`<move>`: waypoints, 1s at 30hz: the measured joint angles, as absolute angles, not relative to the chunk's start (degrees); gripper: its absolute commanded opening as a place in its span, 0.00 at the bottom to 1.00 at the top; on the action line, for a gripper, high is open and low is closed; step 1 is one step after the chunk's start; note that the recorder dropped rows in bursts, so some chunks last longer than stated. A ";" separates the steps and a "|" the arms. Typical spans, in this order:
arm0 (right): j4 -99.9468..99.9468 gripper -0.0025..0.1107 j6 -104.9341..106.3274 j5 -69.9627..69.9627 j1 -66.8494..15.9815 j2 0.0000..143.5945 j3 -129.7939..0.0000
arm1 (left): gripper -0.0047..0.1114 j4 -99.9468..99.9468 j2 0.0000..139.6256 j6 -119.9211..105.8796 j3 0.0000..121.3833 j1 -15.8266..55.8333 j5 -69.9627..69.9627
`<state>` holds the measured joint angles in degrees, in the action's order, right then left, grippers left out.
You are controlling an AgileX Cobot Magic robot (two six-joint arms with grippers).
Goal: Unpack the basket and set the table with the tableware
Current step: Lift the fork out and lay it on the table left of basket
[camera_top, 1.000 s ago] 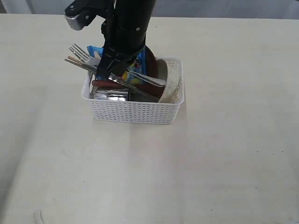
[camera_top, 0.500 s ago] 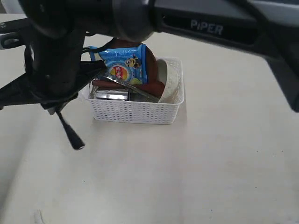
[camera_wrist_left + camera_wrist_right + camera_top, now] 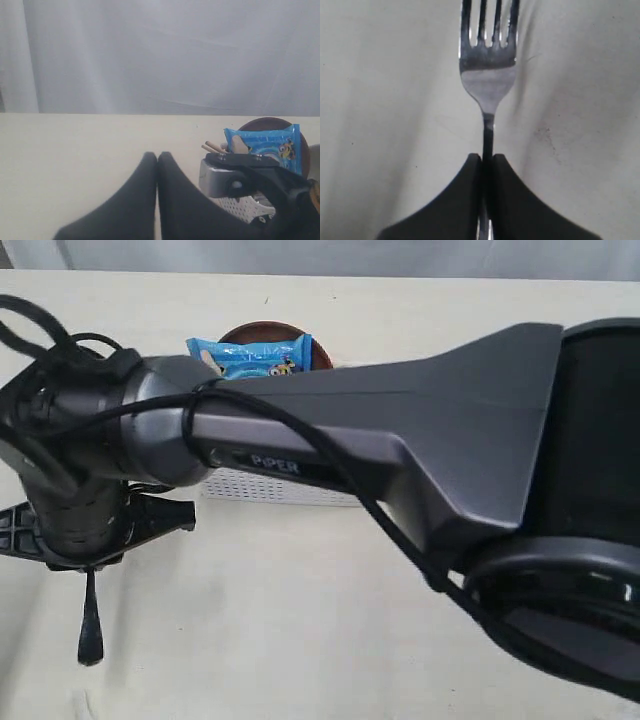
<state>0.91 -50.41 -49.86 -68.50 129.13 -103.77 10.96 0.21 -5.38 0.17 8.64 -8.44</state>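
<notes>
Steel fork [image 3: 487,75] in right fingers [image 3: 445,200], clamped at handle; tines straight ahead, long axis over tabletop [image 3: 380,100] (left fingers [image 3: 135,200] together, empty).

A steel fork [image 3: 488,75] was held by its neck in the right gripper [image 3: 487,159], above the cream table [image 3: 380,100]. The brown plate [image 3: 265,330] and chopsticks [image 3: 212,147] were seen upright in the white lattice basket [image 3: 250,486].

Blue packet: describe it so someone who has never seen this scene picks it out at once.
Find the white lattice basket, mostly hidden under the big dark arm in the exterior view. Rising above the basket in that view, against a brown round plate, stands the packet. It is the only bright blue, glossy, cartoon-printed thing there.
</notes>
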 measured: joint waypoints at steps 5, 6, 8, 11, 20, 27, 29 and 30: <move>-3.50 0.02 -56.36 -49.91 -68.91 129.23 -103.77 | 0.04 10.96 0.21 -5.38 0.17 8.64 -8.44; -4.16 0.02 -56.80 -50.46 -68.61 129.23 -103.77 | 0.04 10.96 0.21 -5.38 0.17 8.64 -8.44; -4.55 0.02 -57.08 -52.14 -67.55 129.23 -103.77 | 0.04 10.96 0.21 -5.38 0.17 8.64 -8.44; -5.48 0.02 -56.82 -54.99 -65.45 129.23 -103.77 | 0.04 10.96 0.21 -5.38 0.17 8.64 -8.44; -6.28 0.02 -55.70 -57.54 -62.15 129.23 -103.77 | 0.04 10.96 0.21 -5.38 0.17 8.64 -8.44; -7.32 0.02 -54.04 -61.55 -60.43 129.23 -103.77 | 0.04 10.96 0.21 -5.38 0.17 8.64 -8.44; -8.04 0.02 -54.04 -62.57 -59.99 129.23 -103.77 | 0.04 10.96 0.21 -5.38 0.17 8.64 -8.44; -8.29 0.02 -54.04 -62.86 -59.86 129.23 -103.77 | 0.04 10.96 0.21 -5.38 0.17 8.64 -8.44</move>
<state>-8.29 -54.04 -62.86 -59.86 129.23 -103.77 10.96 0.21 -5.38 0.17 8.64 -8.44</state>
